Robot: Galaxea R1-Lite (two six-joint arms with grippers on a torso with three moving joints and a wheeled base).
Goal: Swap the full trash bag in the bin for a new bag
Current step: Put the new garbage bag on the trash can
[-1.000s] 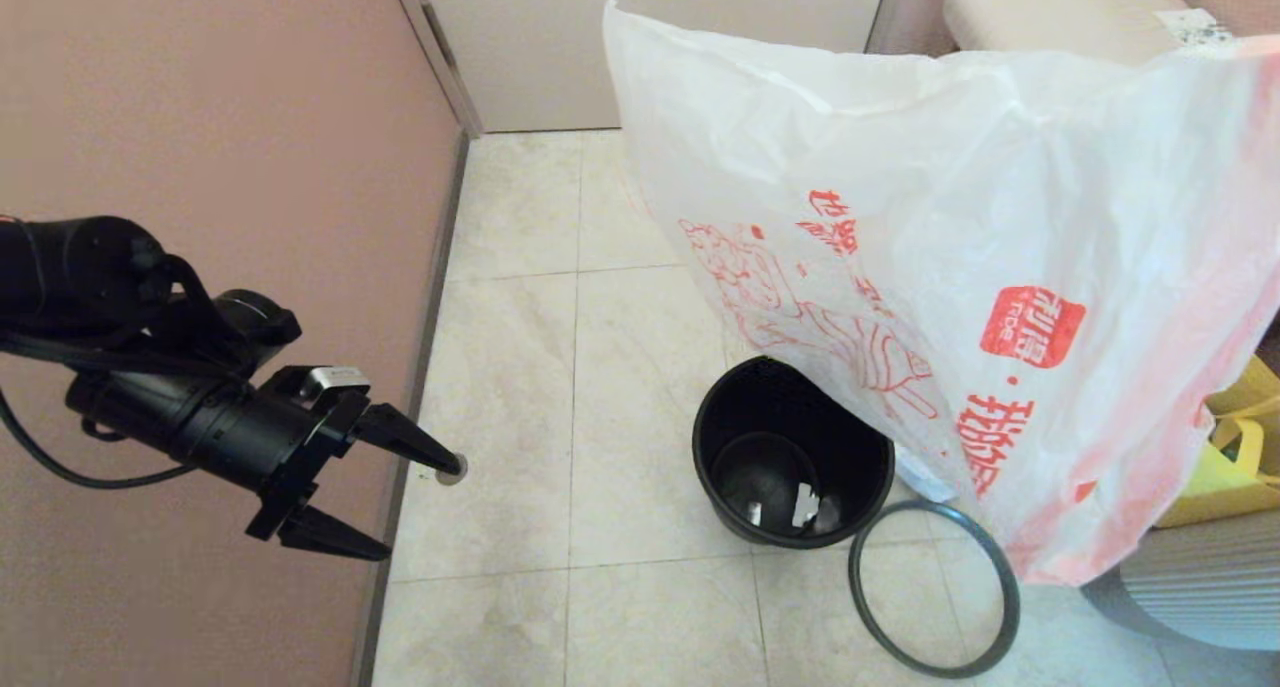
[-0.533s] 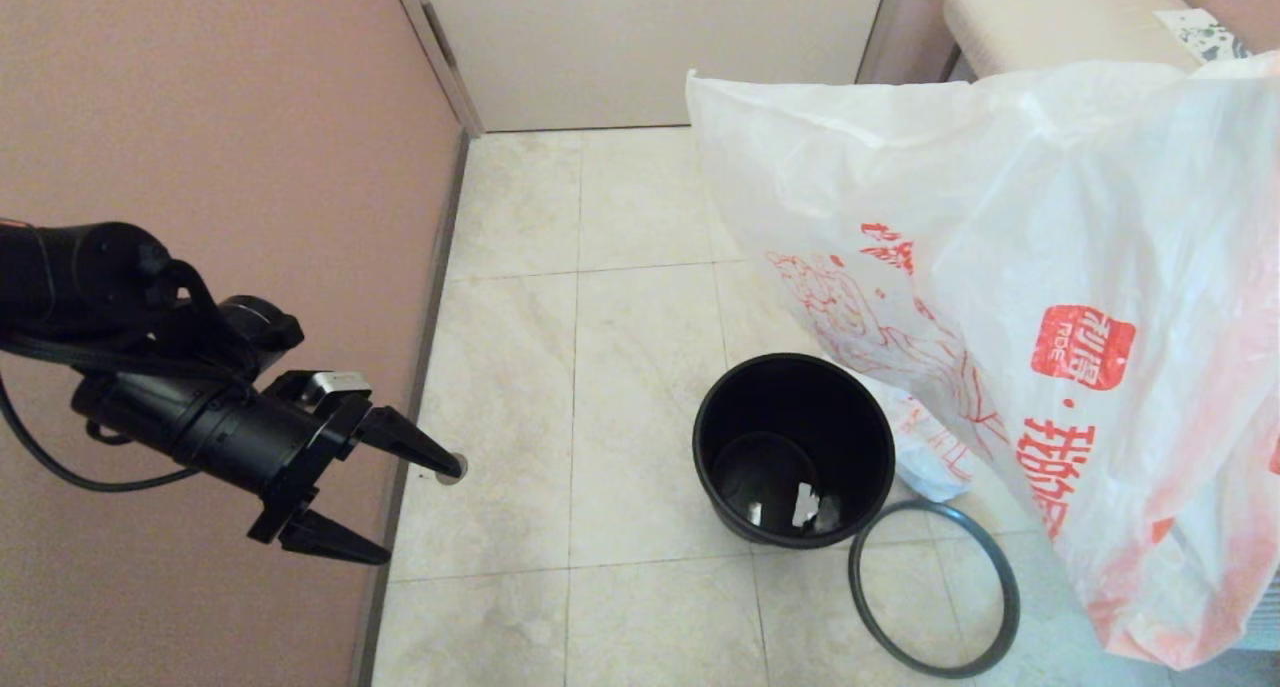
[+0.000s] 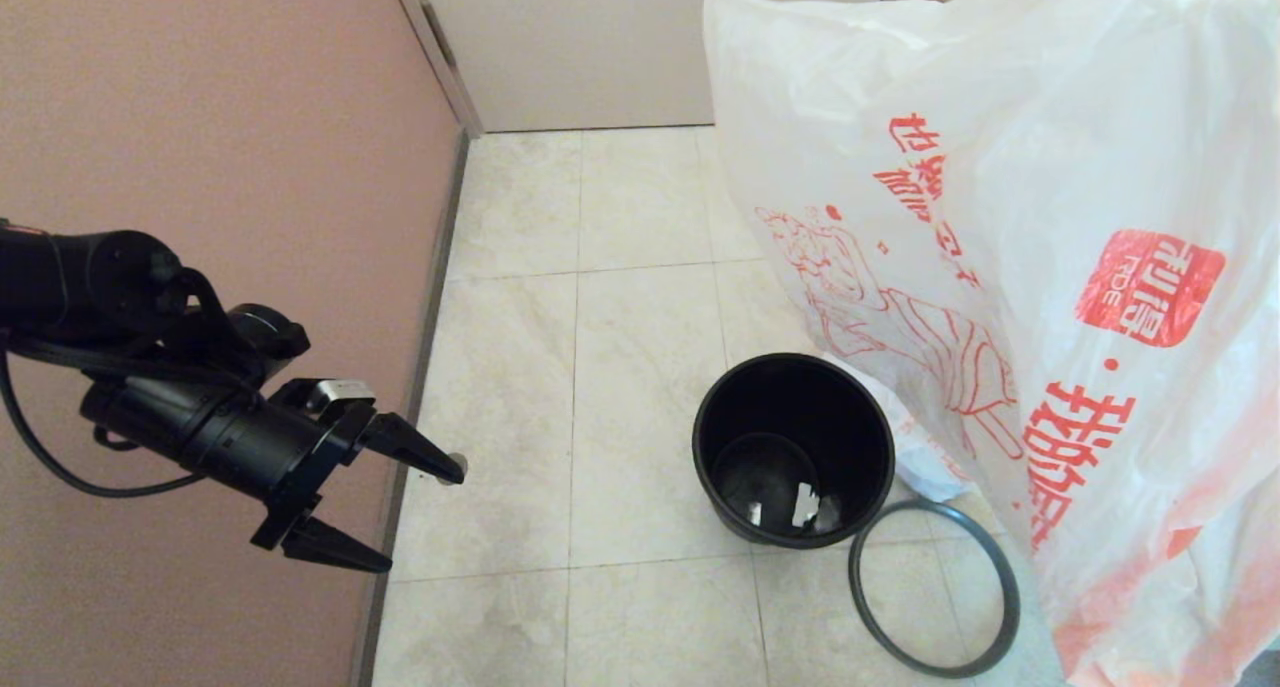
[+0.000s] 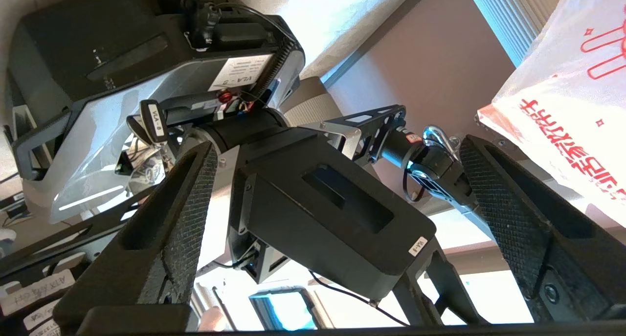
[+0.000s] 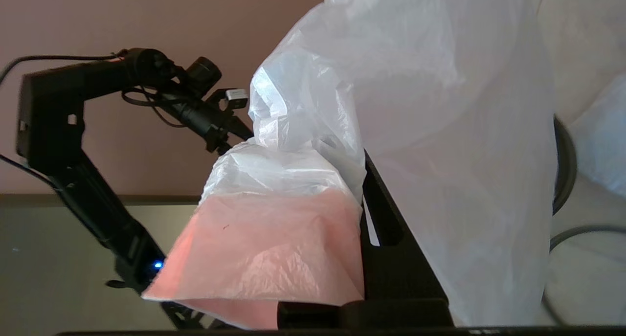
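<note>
1. My right gripper [image 5: 364,213] is clamped tight on the new bag [image 3: 1010,267], with a bunched fold of its pink-orange edge band pinched between my fingers [image 5: 386,238]; the gripper itself is outside the head view.
2. The new bag hangs in the air as a broad white sheet over the right side of the floor, its orange-red cartoon figure and red text facing me. Its lower part drops in front of the floor to the right of the bin, and it blocks whatever stands behind it.
3. The bin [image 3: 792,447] stands upright on the tiled floor [image 3: 600,367] near the middle, open and unlined, with a few pale scraps lying at its bottom.
4. Its thin dark grey hoop [image 3: 934,587] lies flat on the tiles, its rim right against the bin's near right side; whether they touch I cannot tell.
5. A crumpled piece of white printed plastic [image 3: 915,447] shows between the bin and the hanging bag; I cannot tell what it belongs to.
6. My left gripper [image 3: 395,512] hangs beside the pink wall [image 3: 200,117] at the floor's left edge, jaws spread wide with nothing between them, well apart from the bin.
</note>
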